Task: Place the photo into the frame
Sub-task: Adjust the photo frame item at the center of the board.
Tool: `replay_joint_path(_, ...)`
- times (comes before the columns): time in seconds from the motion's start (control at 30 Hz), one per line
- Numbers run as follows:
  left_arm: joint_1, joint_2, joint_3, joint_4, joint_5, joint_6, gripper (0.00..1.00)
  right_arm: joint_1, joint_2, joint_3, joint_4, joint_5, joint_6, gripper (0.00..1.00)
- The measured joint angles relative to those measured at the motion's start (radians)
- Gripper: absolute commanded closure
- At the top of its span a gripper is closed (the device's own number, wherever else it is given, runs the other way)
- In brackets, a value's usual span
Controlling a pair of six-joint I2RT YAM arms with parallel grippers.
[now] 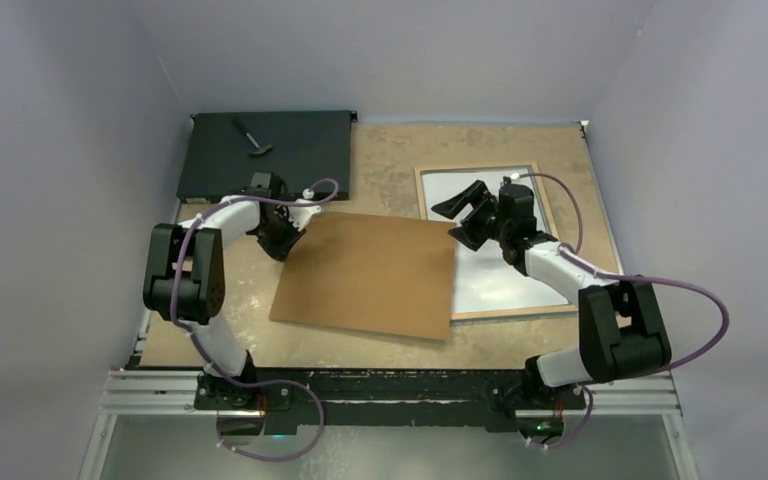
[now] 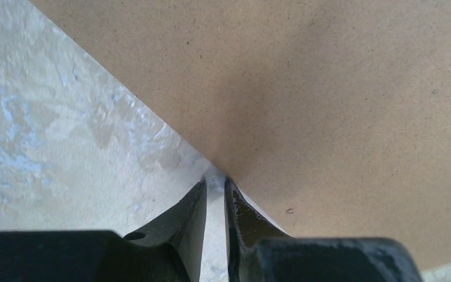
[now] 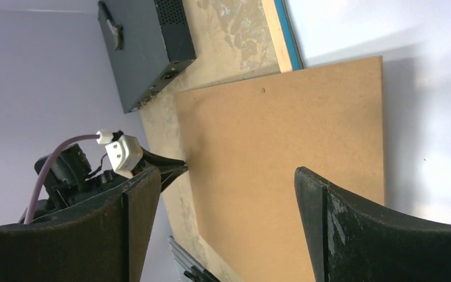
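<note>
The frame [image 1: 475, 167] lies back up at the right, its light-wood rim showing; in the right wrist view its blue edge [image 3: 288, 35] shows. A white sheet [image 1: 505, 270] fills it, seemingly the photo's white back [image 3: 417, 59]; no print shows. The brown backing panel [image 1: 370, 275] lies flat mid-table, overlapping the frame's left side. My right gripper [image 1: 463, 222] hangs open and empty over that overlap [image 3: 226, 176]. My left gripper [image 1: 285, 240] is at the panel's far-left corner, its jaws almost together with nothing between them [image 2: 214, 182], tips touching the panel's edge [image 2: 329, 106].
A flat black box [image 1: 270, 150] with a small tool [image 1: 253, 140] on it stands at the back left, also in the right wrist view [image 3: 147, 41]. Grey walls close in on both sides. The tabletop [image 1: 390, 160] is mottled beige.
</note>
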Motion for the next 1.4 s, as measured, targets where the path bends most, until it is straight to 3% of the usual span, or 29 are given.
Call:
replay_joint_path(0.33, -0.013, -0.022, -0.028, 0.046, 0.026, -0.018, 0.83, -0.035, 0.137, 0.018, -0.062, -0.013, -0.127, 0.14)
replay_joint_path(0.8, 0.096, -0.023, -0.027, 0.01, 0.095, -0.005, 0.78, -0.038, -0.038, -0.026, -0.202, 0.09, -0.349, 0.2)
replay_joint_path(1.0, 0.086, -0.029, -0.04, 0.028, 0.091, -0.01, 0.78, -0.038, -0.033, -0.119, -0.199, 0.077, -0.365, 0.26)
replay_joint_path(1.4, 0.068, -0.032, -0.048, 0.039, 0.063, -0.018, 0.78, -0.038, -0.047, -0.154, -0.12, -0.019, -0.35, 0.35)
